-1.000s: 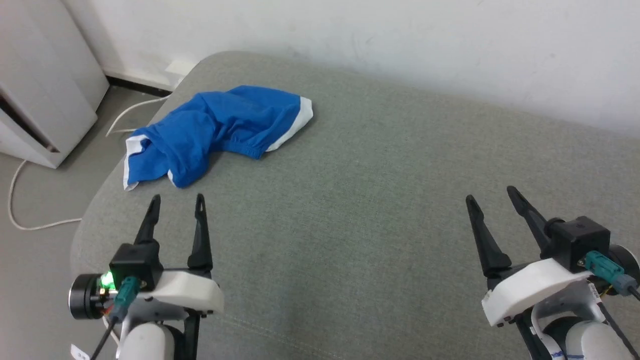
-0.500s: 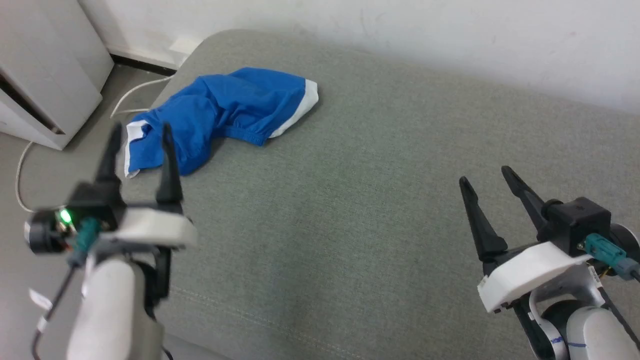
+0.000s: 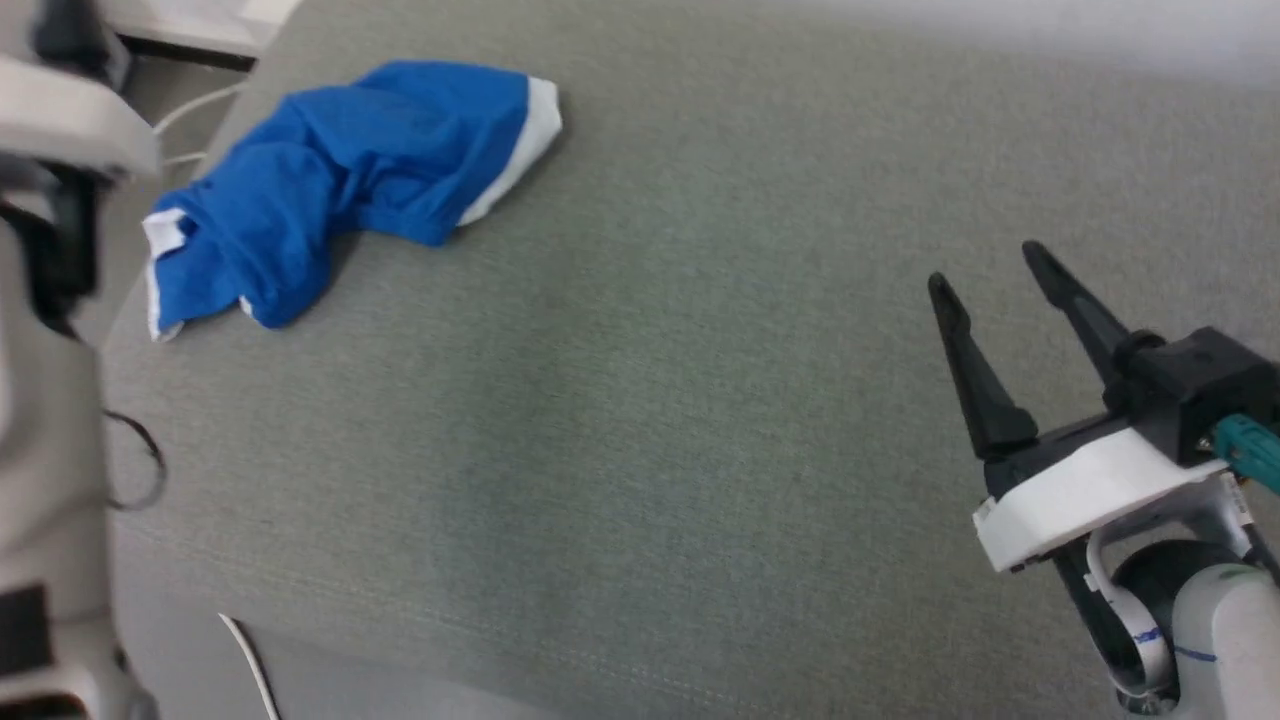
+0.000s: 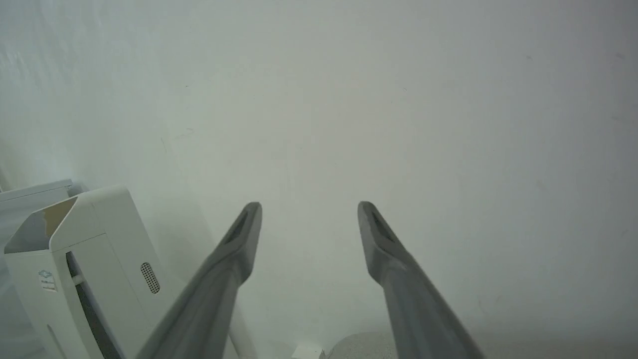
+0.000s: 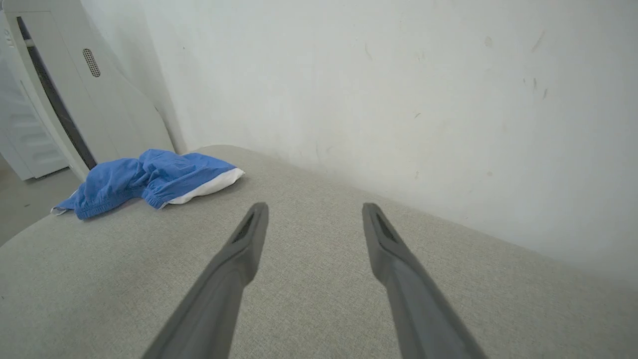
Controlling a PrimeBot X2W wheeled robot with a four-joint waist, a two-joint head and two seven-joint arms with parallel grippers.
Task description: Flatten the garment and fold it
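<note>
Grey woven cushion (image 3: 650, 420) spreads below me. My right gripper (image 3: 983, 265) hovers over its right side, fingers spread wide and holding nothing. My left gripper (image 4: 309, 205) is spread the same way and empty, and it points at the white wall (image 4: 423, 99). The crumpled blue shorts (image 3: 340, 170) lie at the cushion's far left corner, well apart from the right gripper; how near the left fingers are, I cannot tell

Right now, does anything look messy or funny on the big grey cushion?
Yes. The blue shorts lie scrunched in a lumpy heap near the far left corner of the grey cushion, twisted and folded over themselves instead of lying flat. Nothing looks spilled or broken.
</note>
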